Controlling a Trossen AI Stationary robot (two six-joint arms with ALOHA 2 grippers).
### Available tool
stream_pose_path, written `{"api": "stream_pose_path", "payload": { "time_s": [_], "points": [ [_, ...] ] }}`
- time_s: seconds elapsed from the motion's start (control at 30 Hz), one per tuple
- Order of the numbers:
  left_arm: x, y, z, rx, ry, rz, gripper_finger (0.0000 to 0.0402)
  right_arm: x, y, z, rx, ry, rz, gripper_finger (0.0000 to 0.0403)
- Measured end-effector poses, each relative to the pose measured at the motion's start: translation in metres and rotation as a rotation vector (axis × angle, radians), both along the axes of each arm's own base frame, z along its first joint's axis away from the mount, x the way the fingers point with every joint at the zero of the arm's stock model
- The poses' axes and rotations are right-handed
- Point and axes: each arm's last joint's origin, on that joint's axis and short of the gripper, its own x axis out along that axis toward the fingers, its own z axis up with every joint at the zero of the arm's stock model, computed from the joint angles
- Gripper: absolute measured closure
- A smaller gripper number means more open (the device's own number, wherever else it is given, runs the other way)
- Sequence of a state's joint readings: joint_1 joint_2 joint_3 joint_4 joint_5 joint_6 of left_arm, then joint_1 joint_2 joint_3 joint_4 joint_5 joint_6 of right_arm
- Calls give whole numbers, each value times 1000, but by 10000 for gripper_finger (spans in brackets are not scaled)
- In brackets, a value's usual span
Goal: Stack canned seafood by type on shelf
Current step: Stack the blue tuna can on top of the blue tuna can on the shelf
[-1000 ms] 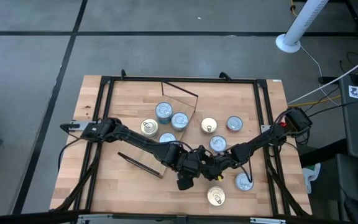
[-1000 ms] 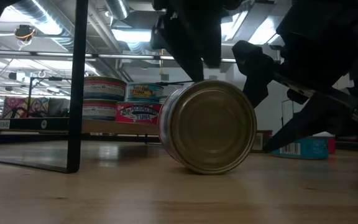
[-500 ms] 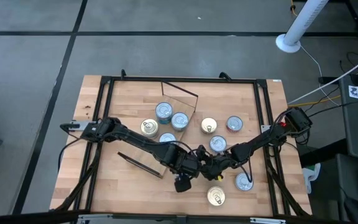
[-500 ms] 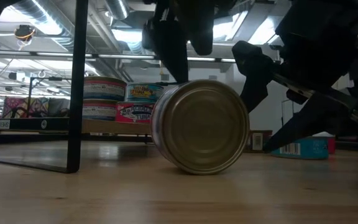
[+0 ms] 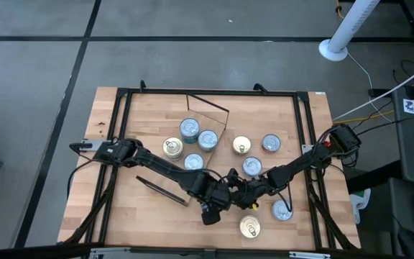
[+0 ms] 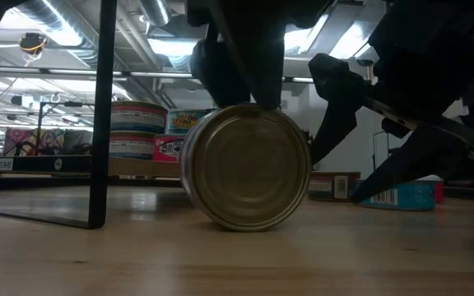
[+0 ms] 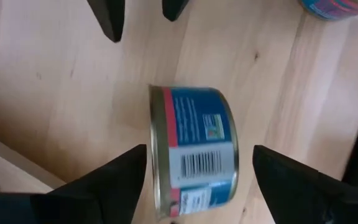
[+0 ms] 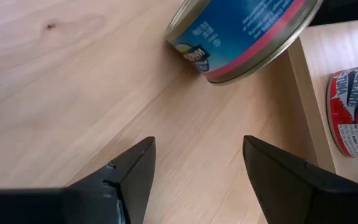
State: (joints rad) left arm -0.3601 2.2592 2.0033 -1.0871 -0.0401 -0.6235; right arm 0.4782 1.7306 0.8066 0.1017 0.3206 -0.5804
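Observation:
A blue-and-red labelled can (image 7: pixel 194 155) lies on its side on the tabletop, its gold end (image 6: pixel 245 168) facing the near edge. My left gripper (image 7: pixel 199 149) points down over it, open, one finger beyond each flat end, clear of the can as far as shows. In the high view this gripper (image 5: pixel 210 208) hides the can. My right gripper (image 8: pixel 197 140) is open and empty just right of the can (image 8: pixel 247 28), slanting down. The shelf (image 6: pixel 72 164) carries several stacked cans (image 6: pixel 138 130).
Loose cans stand on the table at the centre right (image 5: pixel 241 145), (image 5: pixel 270 143), (image 5: pixel 251 166) and near the front edge (image 5: pixel 282 210), (image 5: pixel 249 227). A dark shelf leg (image 6: pixel 101 115) stands left of the lying can. A red tuna can (image 8: pixel 353 106) sits on the shelf board (image 8: pixel 319 74).
The lying can has rolled a little toward the table's left. My left gripper has sunk toward it and followed it leftward.

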Motion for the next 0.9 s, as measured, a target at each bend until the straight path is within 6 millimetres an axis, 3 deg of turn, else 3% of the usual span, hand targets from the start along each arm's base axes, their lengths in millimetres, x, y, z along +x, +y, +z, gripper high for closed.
{"api": "stream_pose_path", "payload": {
  "time_s": [0.17,0.43,0.5,0.7,0.9],
  "points": [
    [-1,0,-7,41,28,-4,123,0,0,0,0,1,-1,162],
    [-3,2,-6,53,54,-13,211,0,0,0,1,1,-3,162],
    [-2,3,-3,44,50,-13,215,0,0,0,-3,4,-2,162],
    [-3,16,22,30,71,-21,215,-3,-2,-3,-27,39,-7,162],
    [-11,32,59,23,108,-27,211,-4,-3,-4,-41,62,-7,162]
  ]
}}
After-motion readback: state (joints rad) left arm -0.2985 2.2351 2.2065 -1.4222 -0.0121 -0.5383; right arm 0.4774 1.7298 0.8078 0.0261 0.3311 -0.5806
